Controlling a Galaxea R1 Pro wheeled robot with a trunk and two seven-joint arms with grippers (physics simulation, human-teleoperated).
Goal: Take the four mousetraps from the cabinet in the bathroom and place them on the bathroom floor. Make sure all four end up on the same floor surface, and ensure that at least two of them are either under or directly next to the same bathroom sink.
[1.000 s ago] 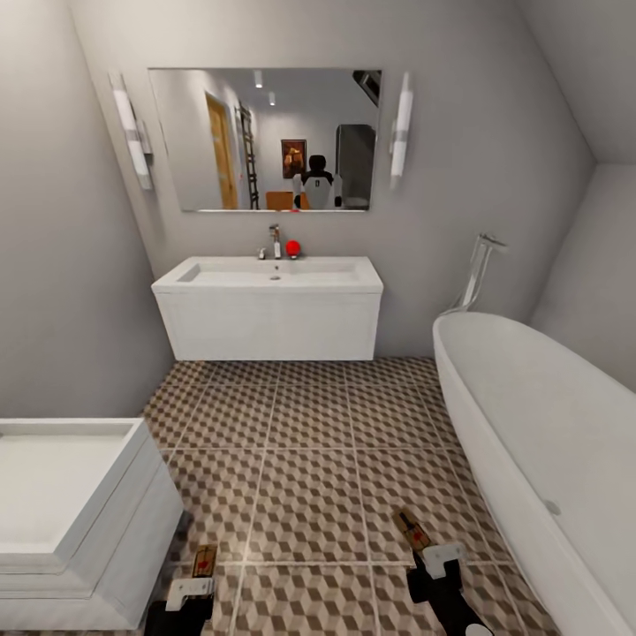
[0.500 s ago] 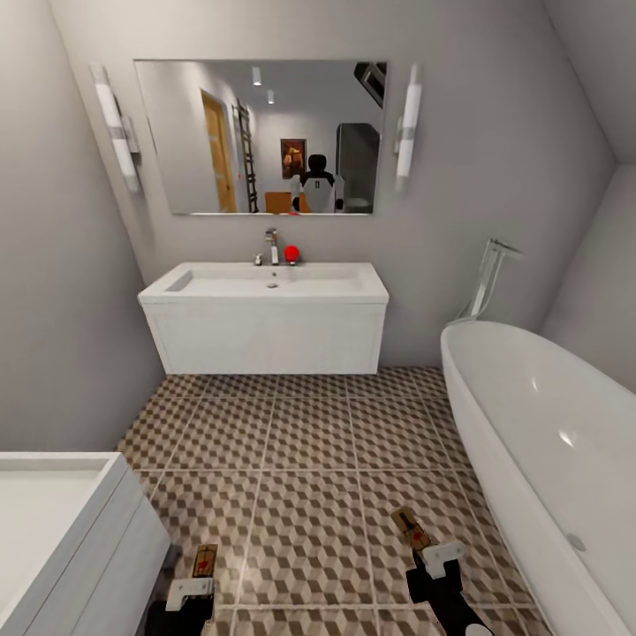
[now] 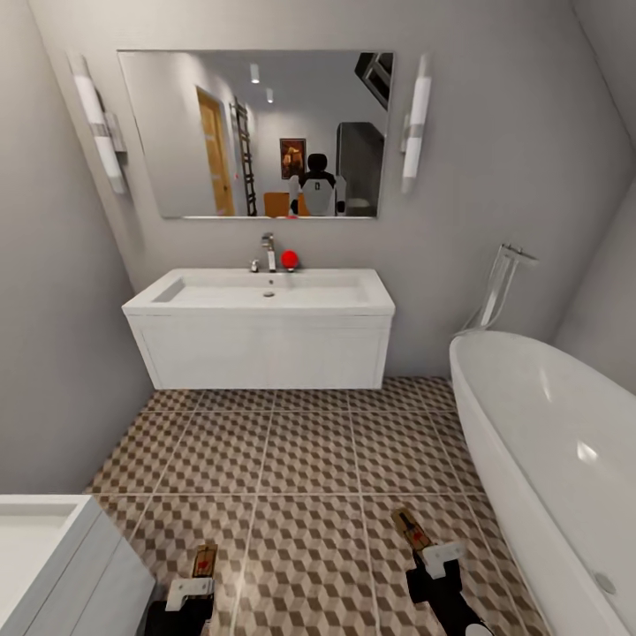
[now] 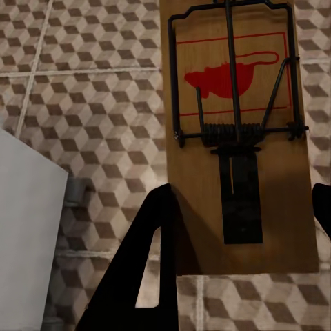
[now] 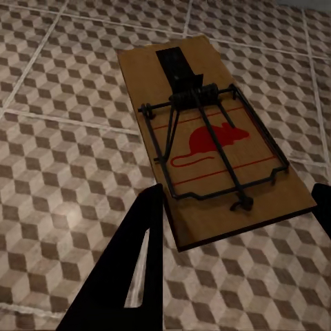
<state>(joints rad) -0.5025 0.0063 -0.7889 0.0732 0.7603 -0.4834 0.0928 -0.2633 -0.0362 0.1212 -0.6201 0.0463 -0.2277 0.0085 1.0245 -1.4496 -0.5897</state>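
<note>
From the head view we are facing the sink [image 3: 261, 322], hung on the far wall under a mirror [image 3: 256, 132], with its chrome tap [image 3: 268, 251] and a small red ball [image 3: 289, 260] behind the basin. The bathroom floor [image 3: 309, 459] is stretching between us and it, a white bathtub [image 3: 548, 459] is running along one side, and the corner of a white drawer unit [image 3: 53, 565] is showing low on the other. At the bottom edge our left claw [image 3: 193, 590] is carrying one mousetrap [image 3: 204, 560] and our right claw [image 3: 439, 556] is carrying a second mousetrap [image 3: 412, 528]; both traps are hanging above the tiles, well apart from the sink.

In the left wrist view we are looking down the left claw [image 4: 241, 227] at its mousetrap [image 4: 238, 131]: a flat wooden board with a red mouse print, dark wire bar and spring. The black fingers [image 4: 155, 262] are sitting at either long edge of the board's plain end, closed in on it.

In the right wrist view the right claw [image 5: 238, 238] is pinching its mousetrap [image 5: 207, 145] the same way, by the edges of the board end nearest the camera, with patterned tile below.

We are judging these traps to be light, stiff and thin, so a modest edge grip on the bare wood should be enough. The wire and spring look like the delicate part, best left untouched.
</note>
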